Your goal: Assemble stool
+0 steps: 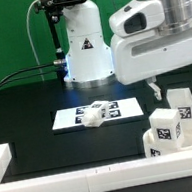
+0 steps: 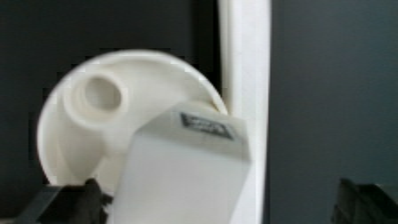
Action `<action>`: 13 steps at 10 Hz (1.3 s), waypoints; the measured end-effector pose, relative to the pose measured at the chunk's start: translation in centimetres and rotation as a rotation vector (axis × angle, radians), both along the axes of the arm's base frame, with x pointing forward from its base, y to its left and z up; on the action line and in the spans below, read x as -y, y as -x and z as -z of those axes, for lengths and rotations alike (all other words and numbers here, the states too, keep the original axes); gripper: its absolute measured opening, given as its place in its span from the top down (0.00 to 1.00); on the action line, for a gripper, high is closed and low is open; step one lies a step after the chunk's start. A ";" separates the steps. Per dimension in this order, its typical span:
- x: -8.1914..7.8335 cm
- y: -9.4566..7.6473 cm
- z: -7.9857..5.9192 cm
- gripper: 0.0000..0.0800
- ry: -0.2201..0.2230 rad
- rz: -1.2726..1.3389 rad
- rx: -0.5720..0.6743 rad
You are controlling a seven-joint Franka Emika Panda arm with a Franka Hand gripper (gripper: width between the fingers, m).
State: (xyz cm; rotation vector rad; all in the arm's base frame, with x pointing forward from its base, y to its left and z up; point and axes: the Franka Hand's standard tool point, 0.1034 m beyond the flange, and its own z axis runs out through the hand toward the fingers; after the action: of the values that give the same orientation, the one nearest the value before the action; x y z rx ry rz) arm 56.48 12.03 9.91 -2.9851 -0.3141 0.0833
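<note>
The white round seat (image 2: 98, 110) with a screw hole lies against the long white rail (image 2: 246, 60). In the exterior view it sits at the front right (image 1: 183, 142). A white leg (image 2: 187, 165) with a tag stands on it, and a second tagged leg (image 1: 181, 104) stands beside the first (image 1: 164, 125). Another leg (image 1: 97, 111) lies on the marker board (image 1: 67, 118). My gripper (image 2: 214, 205) is open just above the standing leg, which reaches in between the fingers. The left fingertip (image 2: 63, 205) is close to it and the right one stays apart. In the exterior view the gripper (image 1: 155, 91) hangs over these parts.
The white rail runs along the table's front (image 1: 87, 176) and turns up at the exterior view's left (image 1: 1, 157). The robot base (image 1: 84, 50) stands at the back, behind the marker board. Black cables run at the back left.
</note>
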 end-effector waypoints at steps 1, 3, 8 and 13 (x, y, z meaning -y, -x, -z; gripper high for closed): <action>0.1 0.0 0.0 0.19 -0.003 -0.067 0.008; 0.4 0.0 0.1 0.19 -0.008 -0.180 0.022; 1.7 -0.5 0.8 0.19 0.047 -0.882 0.137; 1.0 -1.1 1.1 0.33 0.098 -0.920 0.180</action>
State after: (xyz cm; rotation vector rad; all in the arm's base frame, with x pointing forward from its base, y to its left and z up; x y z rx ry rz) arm 57.55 11.02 8.78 -2.6589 -1.6952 -0.0812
